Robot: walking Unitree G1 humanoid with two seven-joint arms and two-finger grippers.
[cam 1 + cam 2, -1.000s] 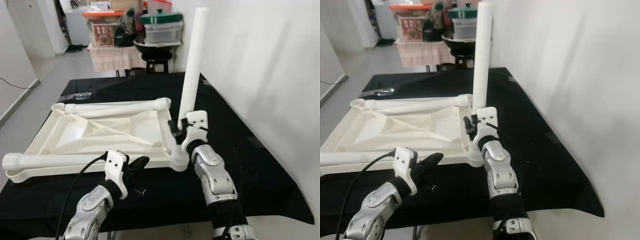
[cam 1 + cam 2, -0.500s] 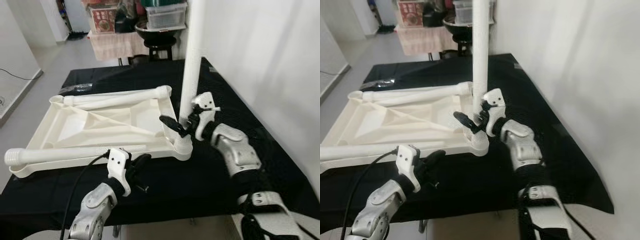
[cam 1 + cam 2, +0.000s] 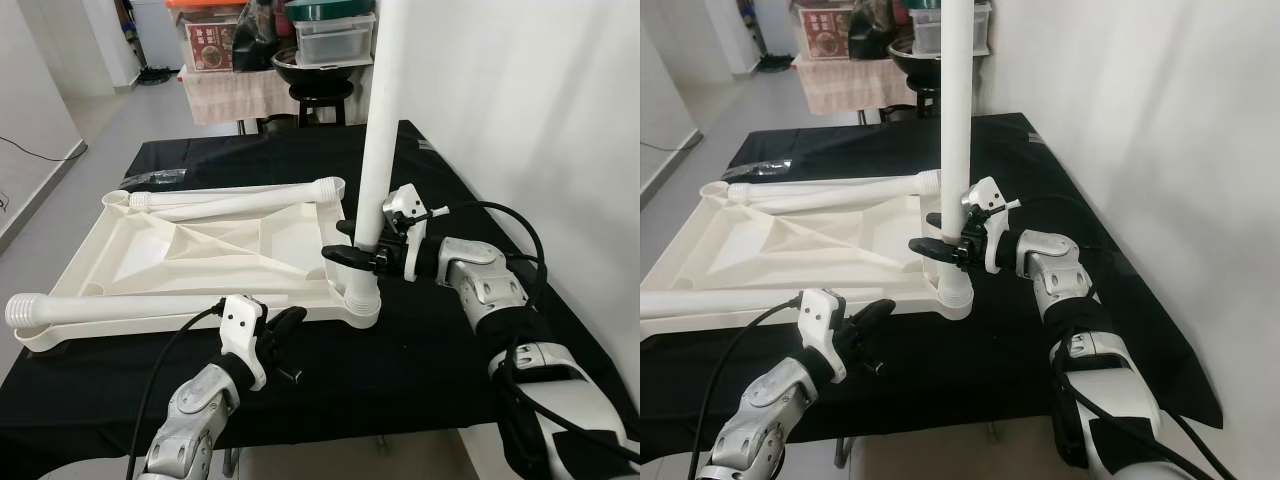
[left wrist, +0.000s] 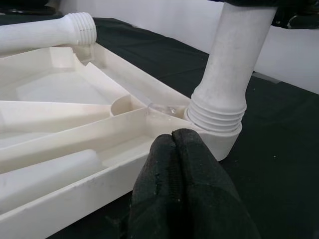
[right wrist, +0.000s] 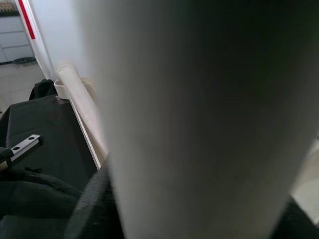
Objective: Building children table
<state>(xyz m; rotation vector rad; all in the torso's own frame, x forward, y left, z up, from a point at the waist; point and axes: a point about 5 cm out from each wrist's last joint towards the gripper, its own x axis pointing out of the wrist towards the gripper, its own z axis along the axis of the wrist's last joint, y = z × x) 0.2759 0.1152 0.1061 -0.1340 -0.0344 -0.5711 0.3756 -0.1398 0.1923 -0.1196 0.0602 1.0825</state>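
- Leg upright (image 3: pixel 378 150): the white table leg stands in the near right corner socket (image 3: pixel 358 305) of the upturned white tabletop (image 3: pixel 200 260), its long axis vertical, threaded end down and free end running out past 12 o'clock of the head views.
- Right gripper (image 3: pixel 352 245) reaches in from about 3 o'clock, its black fingers closed around the leg's lower shaft just above the socket; the right wrist view looks straight onto the white shaft.
- Left gripper (image 3: pixel 283 325) sits at about 7 o'clock of the socket, near the tabletop's front rim but apart from the leg; its fingers (image 4: pixel 184 169) are pressed together, holding nothing.
- The right arm is clearly the nearer one, so any further turning of the leg about its vertical axis looks like its job.
- Threads (image 4: pixel 215 115) are visible above the socket collar in the left wrist view, so the leg seems not fully seated.
- Two loose legs lie across the tabletop: one along the far edge (image 3: pixel 240 195), one along the near edge (image 3: pixel 110 305), both horizontal.
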